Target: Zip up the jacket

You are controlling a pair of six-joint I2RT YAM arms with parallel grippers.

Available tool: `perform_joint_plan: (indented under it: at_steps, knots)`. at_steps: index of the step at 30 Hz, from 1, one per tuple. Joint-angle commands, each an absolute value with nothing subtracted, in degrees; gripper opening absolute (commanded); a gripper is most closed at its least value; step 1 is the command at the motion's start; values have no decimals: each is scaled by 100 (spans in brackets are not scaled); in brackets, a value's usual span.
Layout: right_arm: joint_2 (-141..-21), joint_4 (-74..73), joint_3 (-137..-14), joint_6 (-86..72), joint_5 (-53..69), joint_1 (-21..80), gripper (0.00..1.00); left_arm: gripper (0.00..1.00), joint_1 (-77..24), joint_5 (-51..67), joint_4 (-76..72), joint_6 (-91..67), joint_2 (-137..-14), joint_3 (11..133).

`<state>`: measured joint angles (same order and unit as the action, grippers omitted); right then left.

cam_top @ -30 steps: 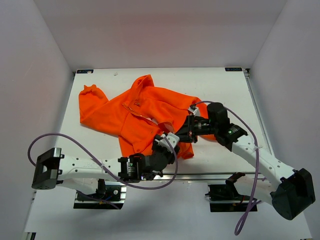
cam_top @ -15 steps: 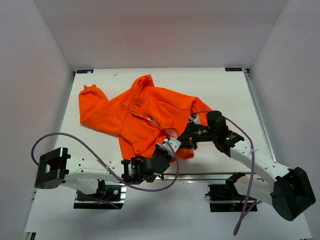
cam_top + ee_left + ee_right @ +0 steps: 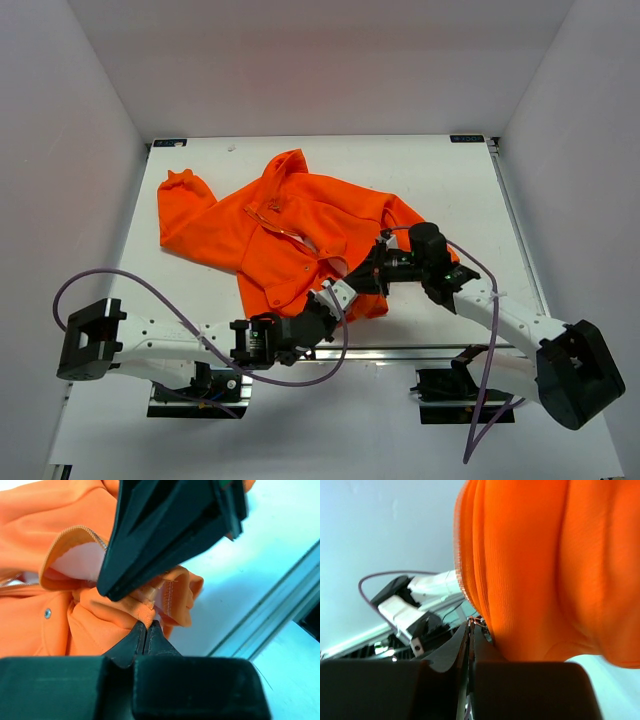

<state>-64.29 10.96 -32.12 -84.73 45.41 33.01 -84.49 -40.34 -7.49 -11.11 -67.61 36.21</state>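
Jacket (image 3: 290,230) lies crumpled on the left-centre of the table (image 3: 450,180), collar toward the far edge, one sleeve flung to the far left, front partly open. Both arms meet at its near hem, right of centre. Left gripper (image 3: 335,297) comes in low from the near edge. In the left wrist view, the left gripper (image 3: 146,631) has its jaws pressed together, pinching a bunched fold of the orange hem. A metal snap (image 3: 47,613) sits on the fabric to the left, and pale lining (image 3: 80,562) shows under a raised flap edged by the zipper (image 3: 85,530). Right gripper (image 3: 360,280) reaches in from the right, just beside the left one, tip on the same hem fold. From the left wrist, it (image 3: 115,585) fills the top of the view, slanting down onto the fold. In the right wrist view, the right gripper (image 3: 471,627) has its jaws together at the lower edge of hanging orange fabric (image 3: 530,570), nipping its edge; what exactly sits between the tips is too small to tell. The left arm (image 3: 415,605) shows behind.
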Motion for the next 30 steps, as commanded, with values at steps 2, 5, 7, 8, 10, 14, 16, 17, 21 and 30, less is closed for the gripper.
perform_joint_plan:
  at_steps: [2,5,7,8,10,14,16,17,21,30]
  knots:
    - [-6617,653,-3559,-8043,3833,3217,0,0,-8543,-3595,-431,-1345,-6443,3551]
    - [-6784,337,-3770,-7370,3641,3217,0,0,-8569,-3542,-413,-1389,-6285,3489]
    - [-6899,19,-4146,-6814,3612,3217,0,0,-8569,-3498,-343,-1450,-6232,3481]
    - [-6995,9,-4218,-6342,3595,3217,0,0,-8569,-3463,-317,-1485,-6205,3472]
    - [-7057,141,-4376,-5838,3551,3269,0,0,-8569,-3410,-273,-1538,-6144,3445]
    - [-7312,543,-4579,-4958,3647,3278,0,0,-8569,-3069,-220,-1775,-6003,3445]
    - [-7391,981,-4570,-4966,3709,3278,0,0,-8569,-2971,-132,-1915,-5950,3471]
    - [-7513,1028,-4657,-4905,3683,3278,0,0,-8578,-2849,-88,-2012,-5872,3489]
    - [-8006,1396,-4878,-4702,3823,3261,0,0,-8596,-2742,297,-2285,-5678,3568]
    - [-9342,2030,-5668,-4395,3806,3243,0,0,-8604,-2663,958,-2891,-5168,3577]
